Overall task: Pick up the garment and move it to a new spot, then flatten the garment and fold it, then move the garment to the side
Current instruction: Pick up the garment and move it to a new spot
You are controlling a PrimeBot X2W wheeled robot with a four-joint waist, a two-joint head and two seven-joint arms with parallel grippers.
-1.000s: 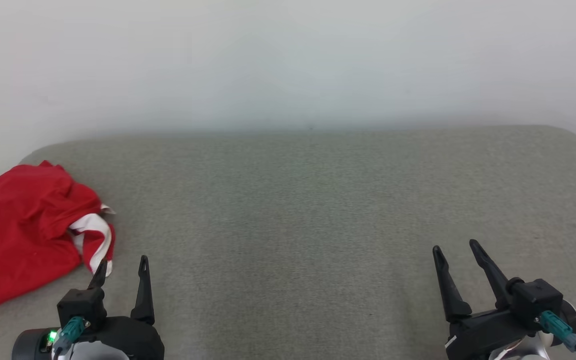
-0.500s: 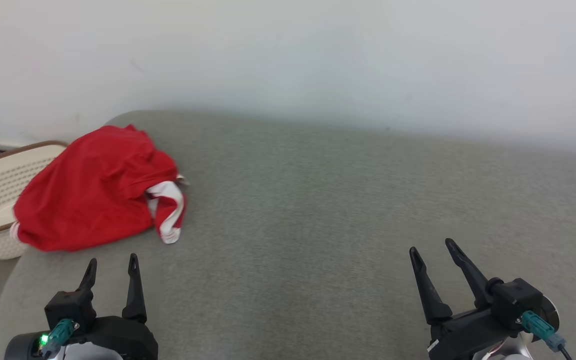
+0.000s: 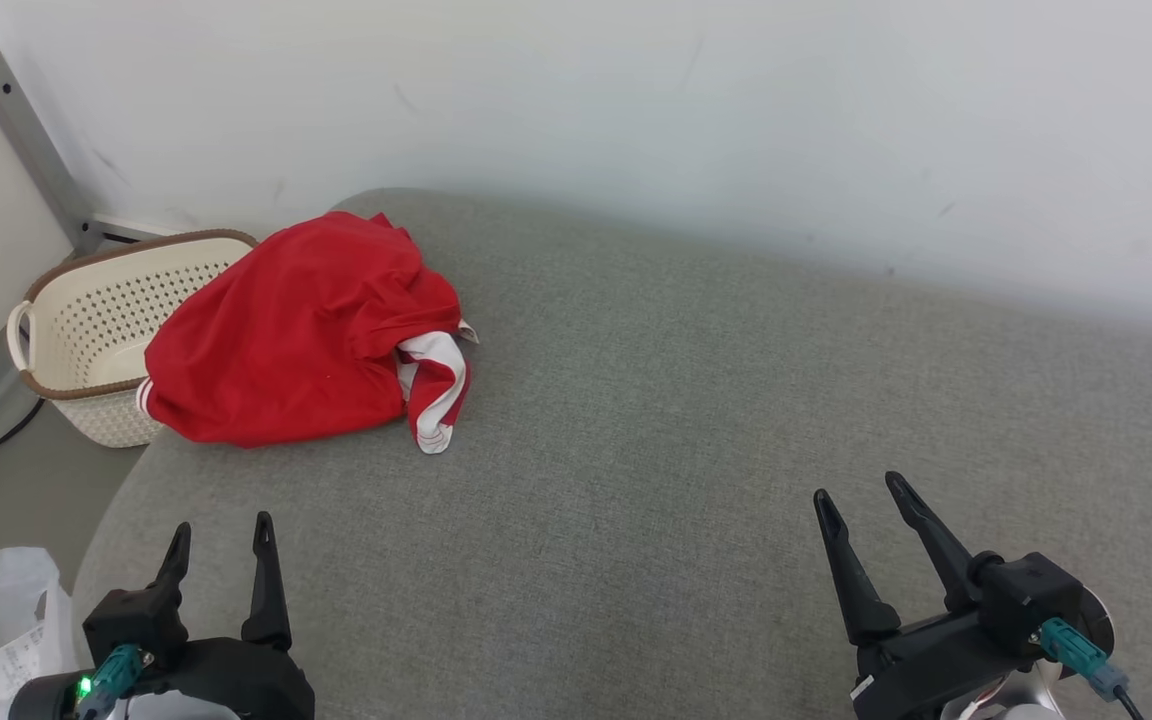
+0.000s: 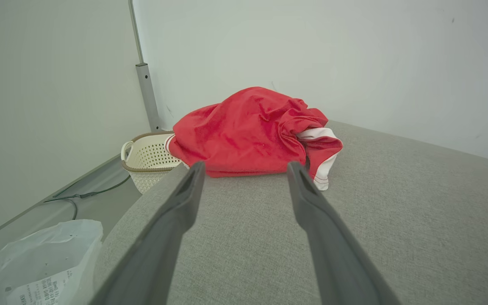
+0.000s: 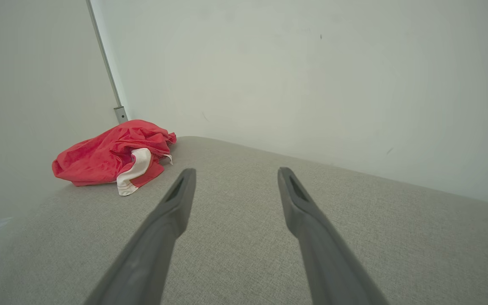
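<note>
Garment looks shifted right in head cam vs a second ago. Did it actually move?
No. The red garment still hugs the far-left corner of the grey surface; the camera turned.

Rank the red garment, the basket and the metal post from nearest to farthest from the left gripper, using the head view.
From the left gripper:
1. Red garment, crumpled on the grey cushion, ahead of it.
2. Basket, on the floor past the cushion's left edge, partly behind the garment.
3. Metal post, at the wall corner, beyond the basket.
</note>
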